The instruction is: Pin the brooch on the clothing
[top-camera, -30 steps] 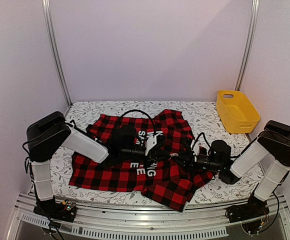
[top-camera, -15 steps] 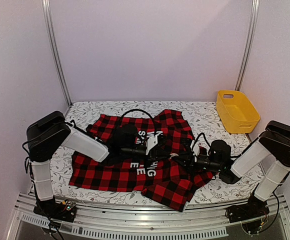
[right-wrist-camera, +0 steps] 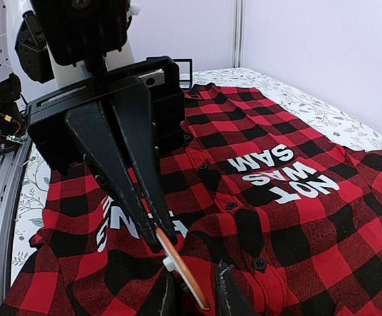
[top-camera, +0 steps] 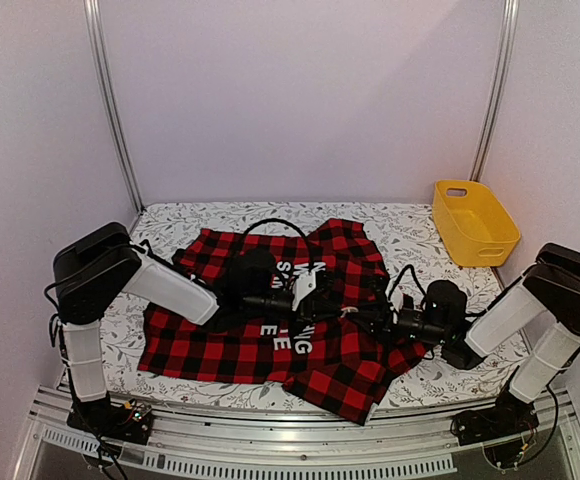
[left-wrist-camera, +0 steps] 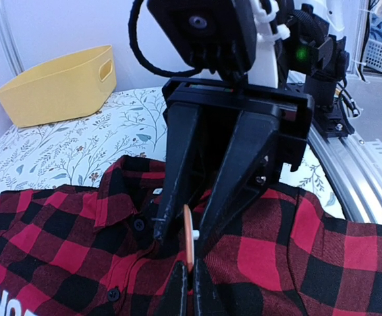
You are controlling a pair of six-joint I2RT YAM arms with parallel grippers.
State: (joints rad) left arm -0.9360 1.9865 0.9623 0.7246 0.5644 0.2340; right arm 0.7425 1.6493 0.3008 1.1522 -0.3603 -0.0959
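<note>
The red-and-black checked shirt (top-camera: 210, 340) with white letters lies spread on the table; it also shows in the left wrist view (left-wrist-camera: 323, 250) and the right wrist view (right-wrist-camera: 323, 217). The brooch (left-wrist-camera: 188, 238), a thin orange disc with a white stud, is held edge-on just above the cloth near the button placket. My left gripper (left-wrist-camera: 191, 268) is shut on its edge. My right gripper (right-wrist-camera: 194, 282) is open, its fingers either side of the brooch (right-wrist-camera: 182, 268). The two grippers meet tip to tip over the shirt's middle (top-camera: 345, 312).
A yellow basket (top-camera: 475, 222) stands at the back right of the flowered table cover (top-camera: 410, 235); it also shows in the left wrist view (left-wrist-camera: 56, 82). The metal rail (top-camera: 290, 455) runs along the near edge. The shirt's front is bunched under the grippers.
My right arm has shifted slightly to the right. The left gripper stays shut on the brooch in the same place.
</note>
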